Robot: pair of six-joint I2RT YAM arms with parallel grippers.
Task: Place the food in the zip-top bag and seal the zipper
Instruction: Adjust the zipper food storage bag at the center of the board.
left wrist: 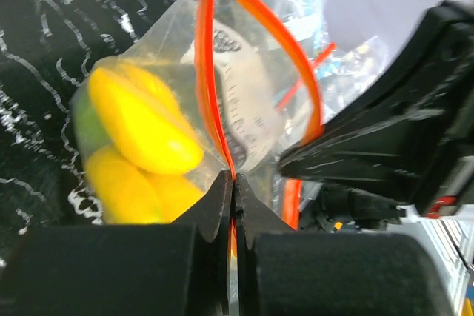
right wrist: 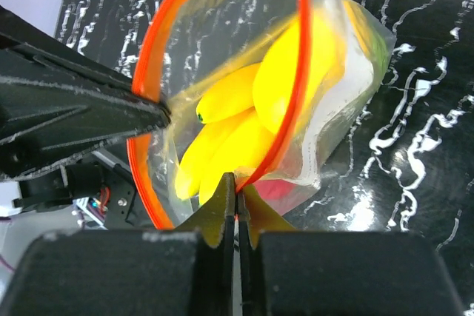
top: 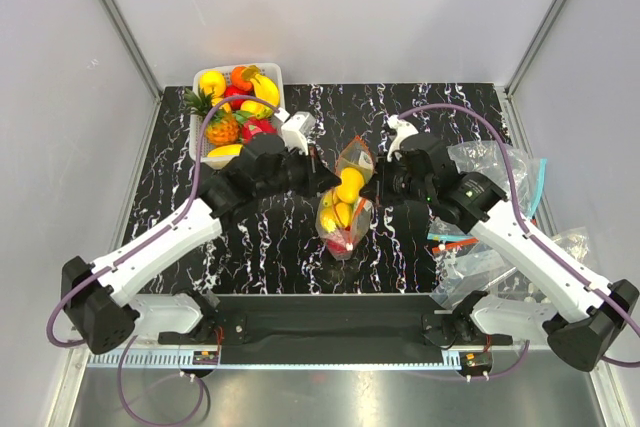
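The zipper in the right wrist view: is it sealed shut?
No, the zipper forms a wide open loop, with the yellow food visible inside the bag.

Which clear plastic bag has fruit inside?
The clear bag with the orange-red zipper strip, pinched by the left gripper and right gripper; yellow plastic fruit shows inside. The crumpled clear bags at the right show none.

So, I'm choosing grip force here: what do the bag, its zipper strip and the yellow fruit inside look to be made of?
The bag looks like thin clear plastic film, glossy: it wrinkles and the fruit shows through. The zipper strip seems a thicker orange-red plastic, holding a smooth curve. The yellow fruit is probably hard moulded plastic, shiny with bright highlights, though coated foam can't be ruled out.
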